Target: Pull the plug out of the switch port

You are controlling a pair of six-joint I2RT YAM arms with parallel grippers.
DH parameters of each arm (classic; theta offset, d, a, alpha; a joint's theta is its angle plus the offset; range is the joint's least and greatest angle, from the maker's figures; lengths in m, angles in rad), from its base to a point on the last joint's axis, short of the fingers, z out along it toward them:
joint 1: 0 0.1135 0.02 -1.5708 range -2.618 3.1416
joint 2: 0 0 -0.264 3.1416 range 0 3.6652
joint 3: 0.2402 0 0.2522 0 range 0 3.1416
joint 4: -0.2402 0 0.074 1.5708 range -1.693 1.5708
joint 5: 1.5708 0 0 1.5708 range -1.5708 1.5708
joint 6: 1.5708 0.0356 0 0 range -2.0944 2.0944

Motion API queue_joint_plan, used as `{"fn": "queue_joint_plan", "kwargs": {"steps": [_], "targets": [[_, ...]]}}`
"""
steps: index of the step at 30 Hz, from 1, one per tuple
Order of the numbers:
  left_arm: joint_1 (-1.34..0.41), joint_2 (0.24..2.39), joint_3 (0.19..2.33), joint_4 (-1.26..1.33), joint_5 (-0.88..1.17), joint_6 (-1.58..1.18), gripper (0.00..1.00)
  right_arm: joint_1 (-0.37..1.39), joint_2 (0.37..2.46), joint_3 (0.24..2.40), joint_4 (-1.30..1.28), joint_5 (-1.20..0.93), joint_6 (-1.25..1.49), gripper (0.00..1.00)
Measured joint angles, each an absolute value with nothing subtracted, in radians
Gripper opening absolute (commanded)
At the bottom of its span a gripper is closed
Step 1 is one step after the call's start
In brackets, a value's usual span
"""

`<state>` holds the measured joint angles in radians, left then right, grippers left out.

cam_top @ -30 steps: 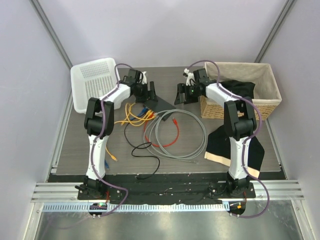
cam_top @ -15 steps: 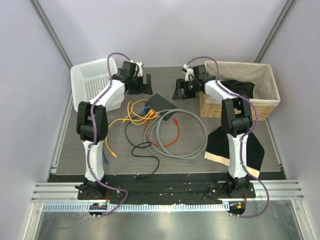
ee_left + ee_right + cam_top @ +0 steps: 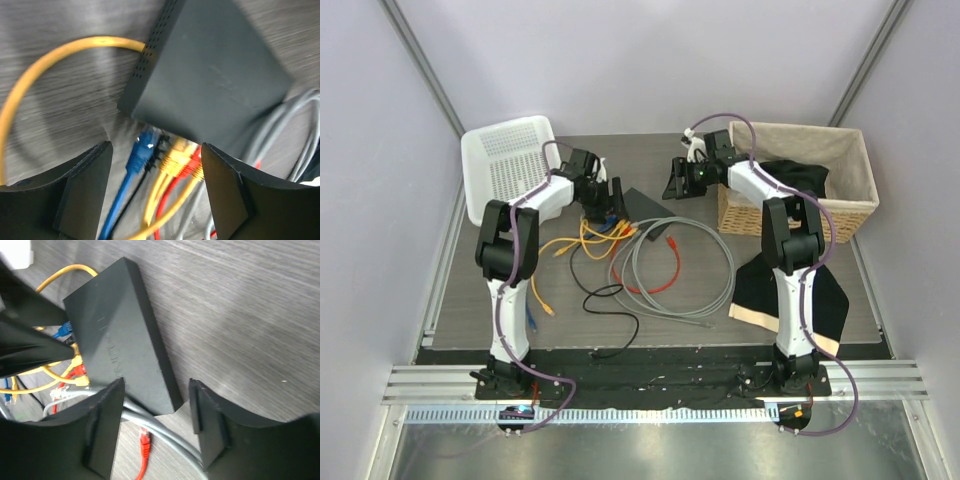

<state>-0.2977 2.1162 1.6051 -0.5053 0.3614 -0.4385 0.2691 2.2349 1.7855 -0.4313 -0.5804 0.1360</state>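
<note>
The switch (image 3: 642,207) is a flat matte-black box at the table's back middle; it also shows in the left wrist view (image 3: 215,75) and the right wrist view (image 3: 120,330). Blue (image 3: 141,152), yellow (image 3: 175,160) and red (image 3: 192,167) plugs sit in its sockets. My left gripper (image 3: 606,200) is open, its jaws either side of those plugs (image 3: 156,175). My right gripper (image 3: 678,180) is open above the switch's far corner (image 3: 156,407), holding nothing.
A grey cable coil (image 3: 672,265) with a loose red plug (image 3: 144,440) lies beside the switch. Yellow, black and blue cables (image 3: 582,240) spread on the left. A white basket (image 3: 505,165) stands back left, a wicker basket (image 3: 800,180) back right, a black-and-cream cloth (image 3: 790,290) at right.
My left gripper swung from the back of the table down and right to the plugged edge of the switch. My right gripper shifted slightly back.
</note>
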Motion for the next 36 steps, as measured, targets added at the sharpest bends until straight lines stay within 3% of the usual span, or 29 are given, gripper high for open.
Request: {"fn": "queue_joint_plan", "kwargs": {"steps": [8, 22, 27, 36], "targets": [[-0.322, 2.17, 1.658, -0.486, 0.405, -0.442, 0.76, 0.294, 2.186, 1.703, -0.41, -0.617, 0.141, 0.57], [-0.371, 2.176, 1.641, -0.456, 0.41, -0.431, 0.8, 0.316, 2.151, 1.643, -0.412, -0.571, 0.125, 0.67], [-0.364, 2.138, 1.601, -0.463, 0.407, -0.431, 0.87, 0.319, 2.157, 1.654, -0.412, -0.521, 0.107, 0.67], [-0.341, 2.076, 1.584, -0.457, 0.403, -0.446, 0.86, 0.329, 2.196, 1.709, -0.451, -0.43, 0.052, 0.66]]}}
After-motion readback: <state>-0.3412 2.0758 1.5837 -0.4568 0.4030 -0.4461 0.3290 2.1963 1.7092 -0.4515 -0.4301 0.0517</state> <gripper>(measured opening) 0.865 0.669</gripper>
